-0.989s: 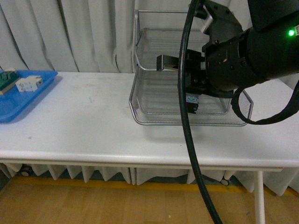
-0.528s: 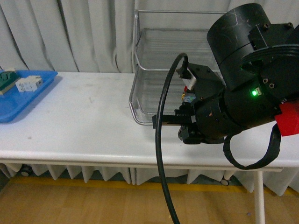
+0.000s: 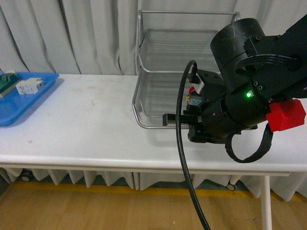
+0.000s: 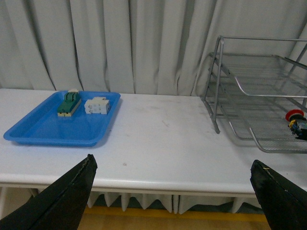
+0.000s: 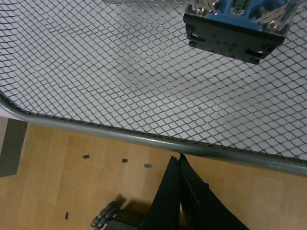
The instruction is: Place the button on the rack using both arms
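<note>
Red-capped button [image 4: 294, 116] sits free in the rack's [image 3: 144, 98] bottom tier, apparently delivered, right gripper [image 5: 180, 165] jaws together, left gripper [image 4: 172, 191] jaws apart.

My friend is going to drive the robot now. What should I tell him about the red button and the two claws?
Left gripper: open, empty, held short of the near table edge.
Right gripper: shut, empty, just outside the rack's front rim.
The button lies in the bottom tier of the rack, near its front.
The blue tray holds only two other blocks.
Done: the button is placed on the rack.
Left: pull the right arm clear.
</note>
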Robot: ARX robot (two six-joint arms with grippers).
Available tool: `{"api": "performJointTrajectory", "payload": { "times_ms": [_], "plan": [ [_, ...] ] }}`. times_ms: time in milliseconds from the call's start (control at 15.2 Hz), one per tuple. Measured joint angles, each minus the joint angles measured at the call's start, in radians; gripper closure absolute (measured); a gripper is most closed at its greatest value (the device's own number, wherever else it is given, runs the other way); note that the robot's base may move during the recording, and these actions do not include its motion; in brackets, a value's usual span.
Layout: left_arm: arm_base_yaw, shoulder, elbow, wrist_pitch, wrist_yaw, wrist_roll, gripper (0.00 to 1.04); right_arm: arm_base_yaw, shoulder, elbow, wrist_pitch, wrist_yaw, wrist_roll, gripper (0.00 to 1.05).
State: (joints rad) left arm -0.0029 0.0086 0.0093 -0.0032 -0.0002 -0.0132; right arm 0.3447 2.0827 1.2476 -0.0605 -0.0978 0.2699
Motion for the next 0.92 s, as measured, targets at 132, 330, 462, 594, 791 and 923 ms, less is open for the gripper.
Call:
{"api": "performJointTrajectory", "payload": {
  "times_ms": [132, 330, 462, 594, 791, 923],
  "plan": [
    [0.0, 0.0, 0.0, 0.0, 0.0, 0.0, 0.07, -0.006, 0.026, 0.035, -0.014, 0.002, -0.001, 1.03],
    [0.0, 0.0, 0.0, 0.0, 0.0, 0.0, 0.07, -0.02, 0.081, 0.113, -0.035, 0.016, -0.005, 1.03],
    [0.0, 0.0, 0.0, 0.0, 0.0, 0.0, 0.07, -0.047, 0.111, 0.176, -0.05, 0.027, -0.015, 1.03],
    [0.0, 0.0, 0.0, 0.0, 0.0, 0.0, 0.07, -0.074, 0.142, 0.253, -0.064, 0.031, -0.028, 1.03],
    [0.0, 0.0, 0.0, 0.0, 0.0, 0.0, 0.07, -0.104, 0.19, 0.331, -0.081, 0.044, -0.031, 1.03],
    [0.0, 0.0, 0.0, 0.0, 0.0, 0.0, 0.07, -0.119, 0.209, 0.362, -0.081, 0.045, -0.036, 1.03]
  ]
}}
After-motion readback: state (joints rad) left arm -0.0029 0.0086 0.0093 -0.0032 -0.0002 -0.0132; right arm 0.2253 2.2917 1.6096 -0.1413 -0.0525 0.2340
